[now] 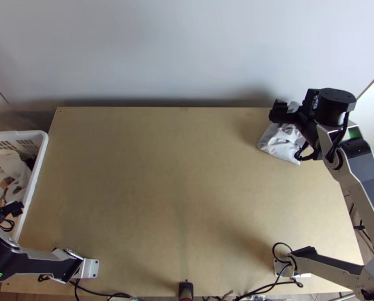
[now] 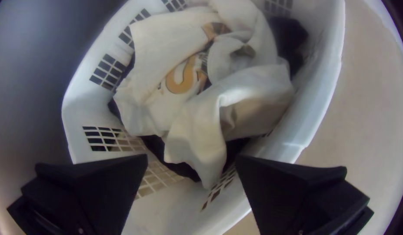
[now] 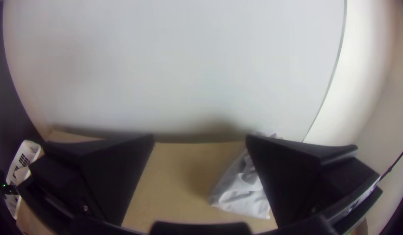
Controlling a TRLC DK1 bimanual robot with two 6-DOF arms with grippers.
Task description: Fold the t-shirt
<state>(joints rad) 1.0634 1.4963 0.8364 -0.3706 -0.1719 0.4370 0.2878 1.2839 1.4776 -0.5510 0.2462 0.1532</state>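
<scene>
My left gripper [image 1: 13, 209] is over the white basket at the table's left. In the left wrist view that gripper [image 2: 191, 167] stands open above a bunched white shirt [image 2: 184, 113] with an orange-brown print, lying inside the basket. My right gripper [image 1: 278, 111] is held over the table's far right corner. The right wrist view has the gripper [image 3: 200, 143] open, nothing between its fingers. Beneath the right arm lies a folded or bunched white cloth [image 1: 283, 143], partly hidden by the arm; in the right wrist view the cloth [image 3: 244, 196] is partly behind one finger.
The white basket [image 1: 40, 150] stands against the table's left edge, with other dark and light cloths in it. The light wooden table [image 1: 176, 190] reaches to a pale wall [image 1: 176, 50] at the back. Black cables [image 1: 101, 294] run along the near edge.
</scene>
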